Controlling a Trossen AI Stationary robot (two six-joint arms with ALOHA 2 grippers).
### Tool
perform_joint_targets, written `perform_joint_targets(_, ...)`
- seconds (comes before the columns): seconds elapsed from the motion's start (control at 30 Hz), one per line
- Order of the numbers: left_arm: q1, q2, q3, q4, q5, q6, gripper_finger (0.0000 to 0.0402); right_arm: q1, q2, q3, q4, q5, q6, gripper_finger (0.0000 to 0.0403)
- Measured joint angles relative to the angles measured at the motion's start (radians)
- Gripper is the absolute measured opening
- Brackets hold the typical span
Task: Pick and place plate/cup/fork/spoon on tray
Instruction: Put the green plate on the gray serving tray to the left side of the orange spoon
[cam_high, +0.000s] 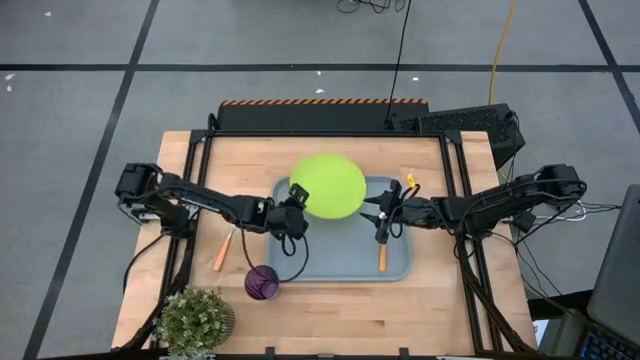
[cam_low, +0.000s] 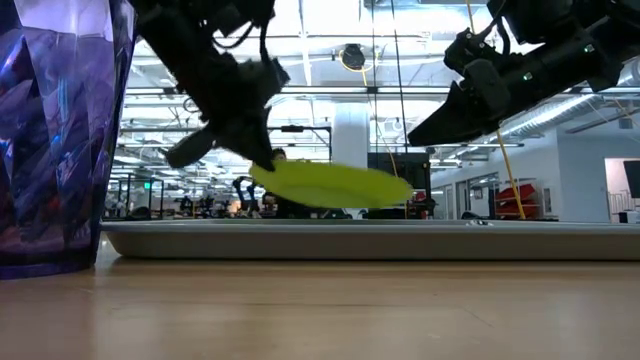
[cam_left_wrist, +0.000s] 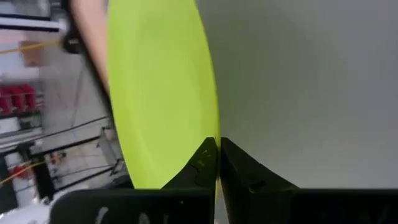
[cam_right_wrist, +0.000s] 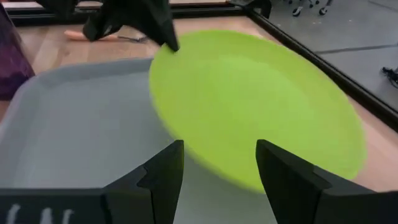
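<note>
My left gripper (cam_high: 297, 207) is pinched shut on the near-left rim of the flat round lime-green plate (cam_high: 328, 186), holding it in the air over the far-left part of the large grey-blue rectangular tray (cam_high: 320, 262). My right gripper (cam_high: 380, 222) hangs over the tray's right side with its fingers spread and nothing between them.

In the low view the plate (cam_low: 330, 185) is tilted, higher at the gripped edge and lower on the opposite side, clear of the tray's rim (cam_low: 370, 238). From above it overhangs the tray's far edge.

An orange-handled utensil (cam_high: 381, 255) lies on the tray near its right edge; another (cam_high: 222, 251) lies on the wooden table (cam_high: 440, 310) left of the tray. I cannot tell which is which. The small translucent purple tumbler (cam_high: 262, 283) stands just beside the tray's near-left corner, with a potted plant (cam_high: 193, 318) at the table's near-left corner.
</note>
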Motion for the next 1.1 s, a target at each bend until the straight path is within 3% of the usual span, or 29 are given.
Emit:
perform_joint_targets(0.23,-0.036,0.083,0.0,0.044,0.0,0.043,0.0008,0.0,-0.002,0.0,-0.033,0.08,0.012,0.0194)
perform_joint_targets(0.47,-0.026,0.082,0.0,0.062,0.026,0.04,0.0005,-0.023,-0.003,0.0,-0.063,0.135,0.108,0.0194)
perform_joint_targets(0.67,-0.026,0.082,0.0,0.062,0.071,0.017,0.0046,-0.044,-0.003,0.0,-0.068,0.133,0.127,0.0194)
perform_joint_targets(1.1,-0.016,0.082,0.0,0.044,0.069,0.008,0.0125,-0.044,-0.003,0.0,-0.069,0.13,0.142,0.0194)
